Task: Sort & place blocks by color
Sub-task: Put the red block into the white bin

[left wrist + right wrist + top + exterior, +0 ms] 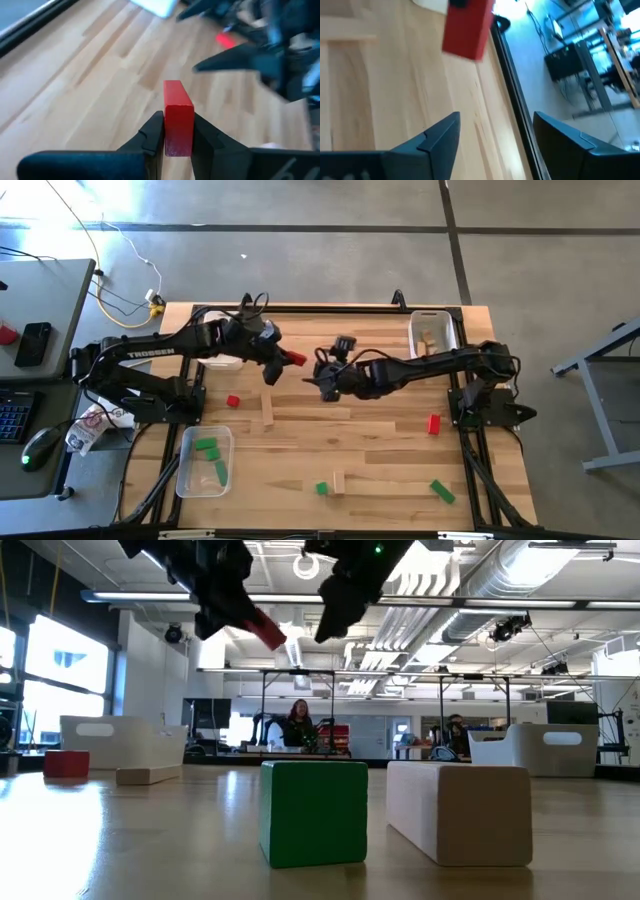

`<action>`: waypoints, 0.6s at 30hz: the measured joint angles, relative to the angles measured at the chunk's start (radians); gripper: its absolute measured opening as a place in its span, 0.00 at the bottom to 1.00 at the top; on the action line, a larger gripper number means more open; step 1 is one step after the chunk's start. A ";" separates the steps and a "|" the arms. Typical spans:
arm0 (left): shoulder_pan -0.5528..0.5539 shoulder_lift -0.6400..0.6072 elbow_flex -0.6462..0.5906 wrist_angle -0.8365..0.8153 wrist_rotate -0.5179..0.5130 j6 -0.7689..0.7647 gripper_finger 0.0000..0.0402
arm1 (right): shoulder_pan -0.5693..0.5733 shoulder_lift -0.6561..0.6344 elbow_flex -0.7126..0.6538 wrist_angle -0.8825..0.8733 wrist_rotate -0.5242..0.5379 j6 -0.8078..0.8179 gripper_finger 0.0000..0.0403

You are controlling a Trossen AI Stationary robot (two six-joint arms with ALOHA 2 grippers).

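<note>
High view: the left hand (pixel 283 362) hangs over the middle of the tabletop (pixel 380 470), clamped on a red block (pixel 295 359). The right hand (pixel 325 375) sits just beside it at about 3 o'clock, fingers spread and empty. Sorting looks partly done. A clear tray (pixel 205 461) at 8 o'clock holds green blocks (pixel 212 452), and a white tray (pixel 434 333) at 1 o'clock holds what seems a light wood piece. Loose on the wood lie a small red block (pixel 233 401), a wood block (pixel 267 410), another red block (pixel 433 423), a green block (pixel 321 488) touching or just beside a wood block (pixel 339 482), and a further green block (pixel 442 492) at 5 o'clock. I judge roughly half is left.

Low view: both hands hang high above the surface, the held red block showing between them. A green cube (pixel 313 813) and a pale wood block (pixel 459 811) stand close to the camera, with a third tray at 9 o'clock beside a red piece. People sit in the room beyond.

Left wrist view: the fingers (pixel 152 137) pinch the red block's lower end; the other arm looms close ahead, and I judge it the main thing in the way.

Right wrist view: the fingers (pixel 437 136) stand apart with nothing between them, the red block just ahead.
</note>
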 joint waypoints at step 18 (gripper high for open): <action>0.145 -0.001 0.000 -0.331 -0.506 -0.074 0.11 | -0.017 0.000 -0.001 -0.257 0.018 0.290 0.59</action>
